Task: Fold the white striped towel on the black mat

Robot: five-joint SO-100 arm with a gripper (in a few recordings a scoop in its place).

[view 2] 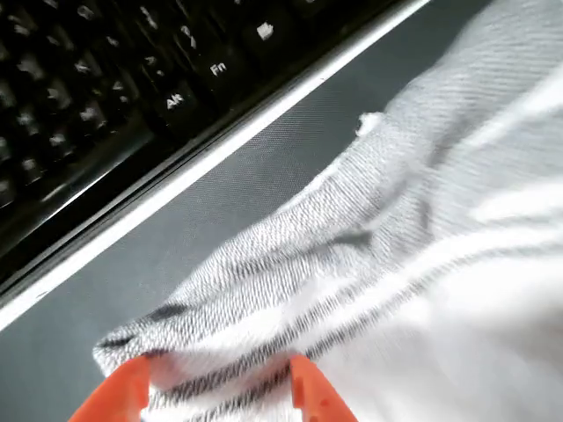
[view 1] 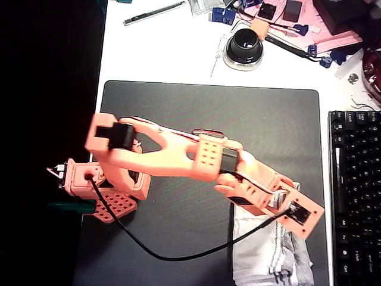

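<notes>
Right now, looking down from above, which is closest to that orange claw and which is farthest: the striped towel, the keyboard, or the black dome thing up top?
From the gripper in the overhead view:
1. White striped towel, directly beneath it.
2. Black keyboard, at the right edge.
3. Black dome-shaped object, far up on the white desk.

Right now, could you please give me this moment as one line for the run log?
stage: grasping | gripper: jaws around white striped towel edge, closure unclear | towel: bunched on black mat, lower right overhead | keyboard: beside mat
</notes>
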